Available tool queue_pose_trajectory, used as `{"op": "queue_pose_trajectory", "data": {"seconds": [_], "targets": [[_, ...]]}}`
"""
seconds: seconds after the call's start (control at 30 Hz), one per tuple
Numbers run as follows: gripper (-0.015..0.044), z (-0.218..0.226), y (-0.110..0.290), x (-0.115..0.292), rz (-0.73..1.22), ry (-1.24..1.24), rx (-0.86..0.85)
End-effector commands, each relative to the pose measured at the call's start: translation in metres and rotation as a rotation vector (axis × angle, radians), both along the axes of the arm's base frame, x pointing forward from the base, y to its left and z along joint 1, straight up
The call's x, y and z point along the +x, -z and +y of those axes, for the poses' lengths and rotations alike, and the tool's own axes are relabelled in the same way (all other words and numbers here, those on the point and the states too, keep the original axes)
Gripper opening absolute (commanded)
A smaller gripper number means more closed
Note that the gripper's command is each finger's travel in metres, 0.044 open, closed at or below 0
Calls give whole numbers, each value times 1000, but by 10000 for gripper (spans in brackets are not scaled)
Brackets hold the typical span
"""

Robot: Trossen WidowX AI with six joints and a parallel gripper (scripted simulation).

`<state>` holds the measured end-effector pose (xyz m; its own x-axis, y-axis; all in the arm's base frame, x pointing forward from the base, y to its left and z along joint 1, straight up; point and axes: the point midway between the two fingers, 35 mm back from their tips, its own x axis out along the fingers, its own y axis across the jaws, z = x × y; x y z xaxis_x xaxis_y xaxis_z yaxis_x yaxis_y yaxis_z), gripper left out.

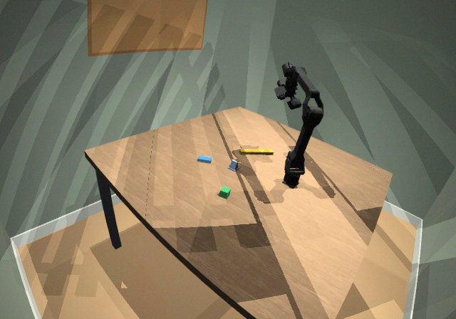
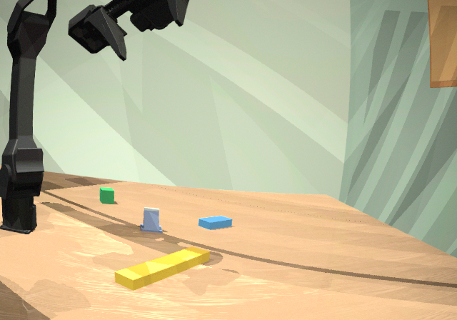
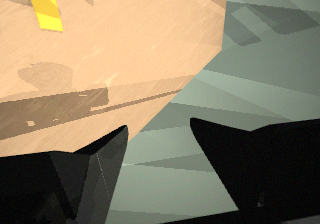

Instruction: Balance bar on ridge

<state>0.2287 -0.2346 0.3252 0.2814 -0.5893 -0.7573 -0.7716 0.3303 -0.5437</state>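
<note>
Hovering high above the table (image 1: 177, 205), claw (image 2: 121, 32) released, yellow bar (image 2: 161, 267) flat beside ridge (image 2: 151, 219)

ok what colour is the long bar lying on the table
Yellow. The bar lies flat on the table, and it shows best in the exterior view.

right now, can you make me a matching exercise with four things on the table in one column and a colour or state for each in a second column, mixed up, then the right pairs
Column 1
1. bar
2. ridge
3. cube
4. flat block

Column 2
A. green
B. yellow, lying flat on the table
C. blue, low and flat
D. grey-blue, standing upright with nothing on it

Pairs: 1-B, 2-D, 3-A, 4-C

The claw is open, high above the table, and holds nothing.
</note>
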Motion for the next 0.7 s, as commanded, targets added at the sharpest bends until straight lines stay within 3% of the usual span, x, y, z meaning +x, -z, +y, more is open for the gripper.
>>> {"op": "queue_pose_trajectory", "data": {"seconds": [0.0,0.33,0.67], "targets": [[315,15,33,23,3,-13,111],[315,66,111,63,60,0,370],[315,131,184,75,184,72,592]]}}
